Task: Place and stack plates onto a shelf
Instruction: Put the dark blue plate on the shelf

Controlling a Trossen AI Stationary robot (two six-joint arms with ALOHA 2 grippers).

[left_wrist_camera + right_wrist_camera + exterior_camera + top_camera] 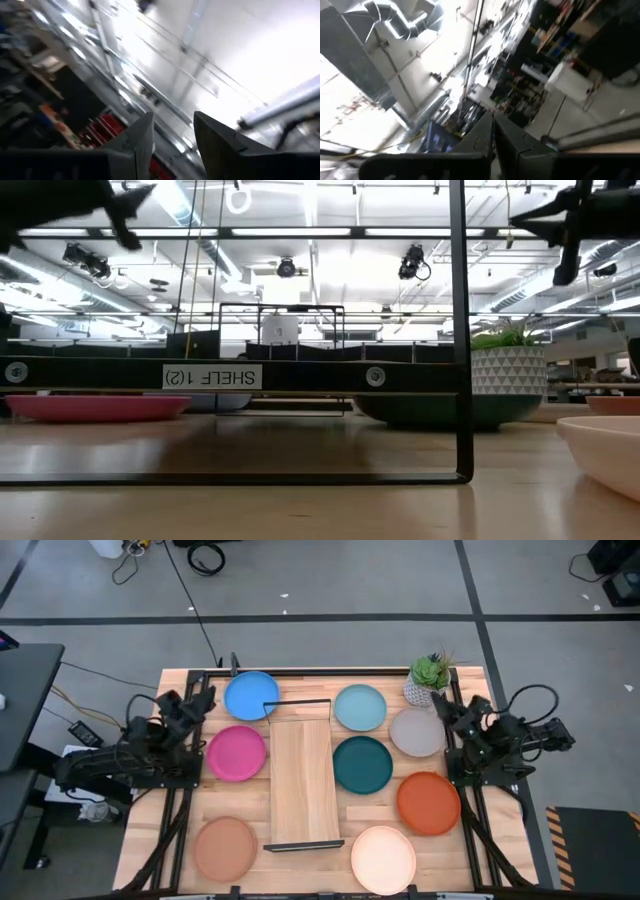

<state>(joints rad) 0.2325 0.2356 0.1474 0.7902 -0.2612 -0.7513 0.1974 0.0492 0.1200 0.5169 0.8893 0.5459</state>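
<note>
Butcher-block table on grey floor; lit ceiling and shelving in both wrist views. Shelf lying midway between the grippers, long axis running from the table's far edge to its near edge. Left gripper folded back beside the bright blue plate, fingers narrowly parted. Right gripper by the grey-beige plate, fingers closed, empty. Only in the low view: shelf label reading upside down.

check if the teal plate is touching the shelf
Touching. The high view shows no strip of bare tabletop between the teal plate and the shelf plank's edge.
</note>
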